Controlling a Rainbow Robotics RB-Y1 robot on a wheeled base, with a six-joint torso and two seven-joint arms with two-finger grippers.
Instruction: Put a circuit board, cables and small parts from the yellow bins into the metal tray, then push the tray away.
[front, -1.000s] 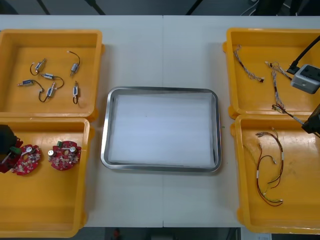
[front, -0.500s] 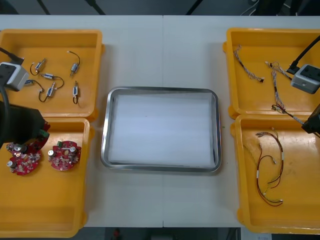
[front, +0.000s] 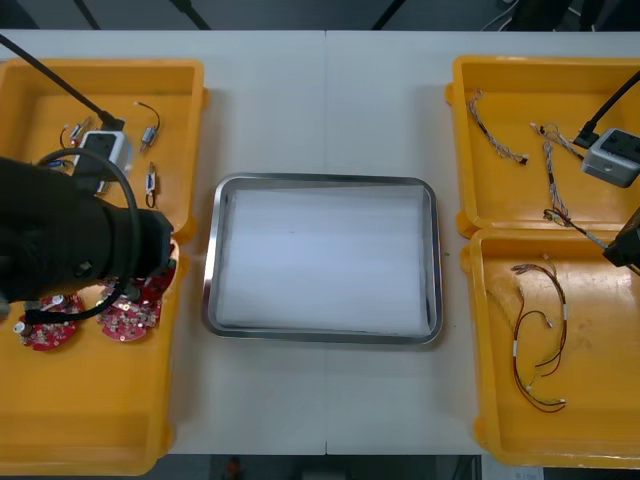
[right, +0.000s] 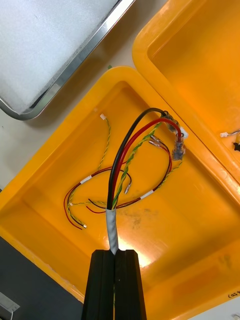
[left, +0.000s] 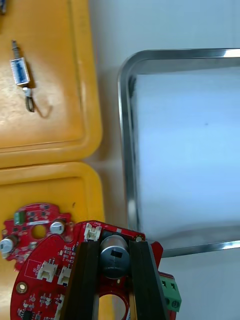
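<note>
My left arm (front: 80, 240) hangs over the two left yellow bins, close to the metal tray (front: 320, 181). In the left wrist view my left gripper (left: 113, 246) is shut on a round red circuit board (left: 40, 272), its fingers clamping the silver cylinder on it, just above the near left bin's corner beside the tray rim (left: 127, 150). The board's red edge (front: 158, 283) peeks out under the arm. My right gripper (right: 114, 257) is shut on a black, red and yellow cable (right: 125, 165) above the near right bin (right: 200, 240); it sits at the right edge (front: 622, 246).
Two more red boards (front: 45, 332) (front: 125, 320) lie in the near left bin. Small metal parts (front: 150, 184) sit in the far left bin. Twisted cables (front: 495, 140) lie in the far right bin, red and yellow cables (front: 535, 340) in the near right one.
My left arm has swung right from the table's left edge toward the tray, carrying the circuit board. The right arm and its cable have stayed still.
</note>
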